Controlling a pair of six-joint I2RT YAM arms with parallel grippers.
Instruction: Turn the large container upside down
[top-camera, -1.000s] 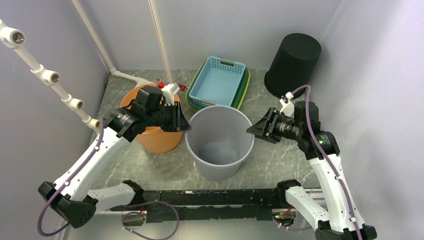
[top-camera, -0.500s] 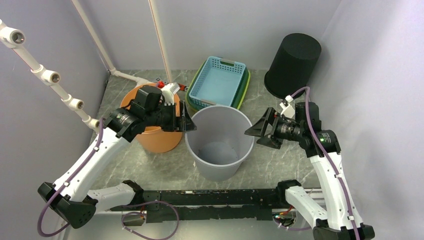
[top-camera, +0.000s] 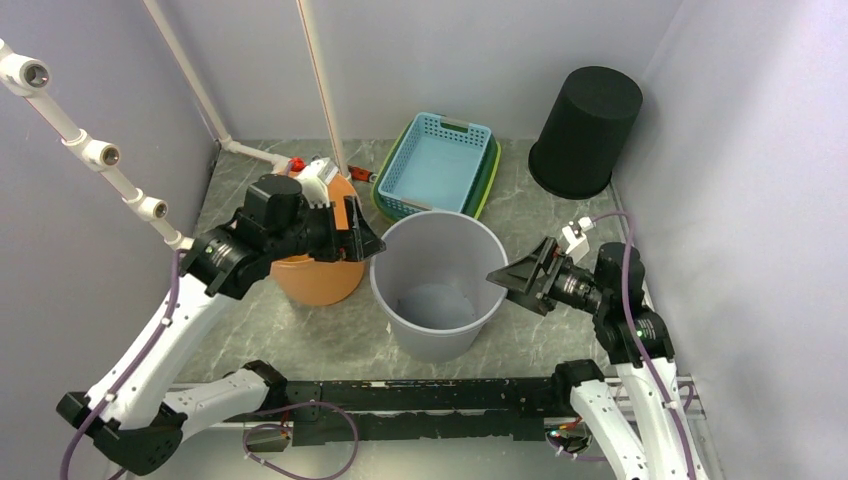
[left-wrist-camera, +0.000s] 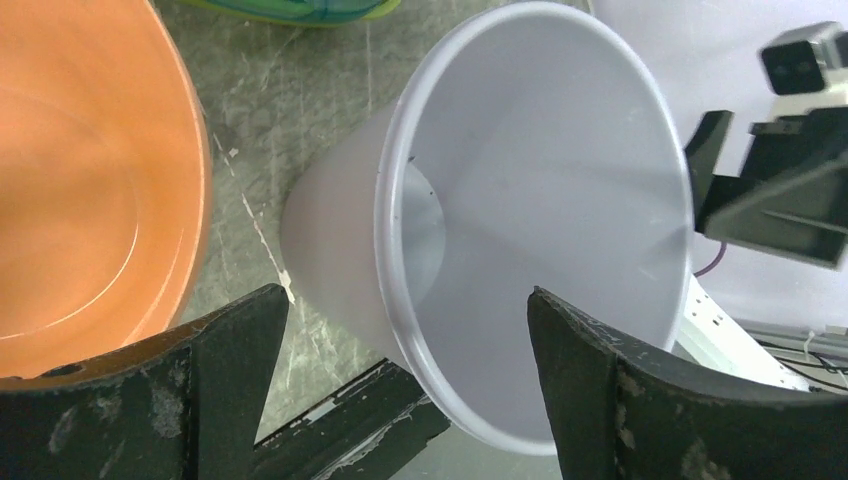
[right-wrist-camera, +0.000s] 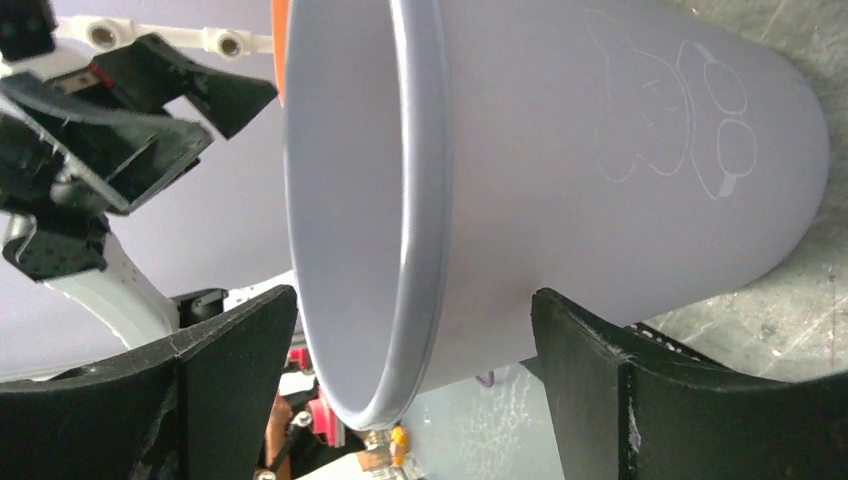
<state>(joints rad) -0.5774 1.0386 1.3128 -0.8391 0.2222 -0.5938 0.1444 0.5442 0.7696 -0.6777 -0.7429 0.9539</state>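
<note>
At the centre of the overhead view, the large pale-grey plastic bucket (top-camera: 437, 290) stands mouth-up on the marbled worktop (top-camera: 300, 330), not yet tipped. Over the last second the right gripper (top-camera: 512, 280) has shifted slightly at the rim's right edge, while the left gripper (top-camera: 364, 240) has risen a little at the rim's left. Both jaws are spread wide and hold nothing, so a two-sided grasp looks close.

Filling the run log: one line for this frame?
phase: pre-grasp | grey bin: upright, mouth up, not flipped | left gripper: open, at left rim | right gripper: open, at right rim
</note>
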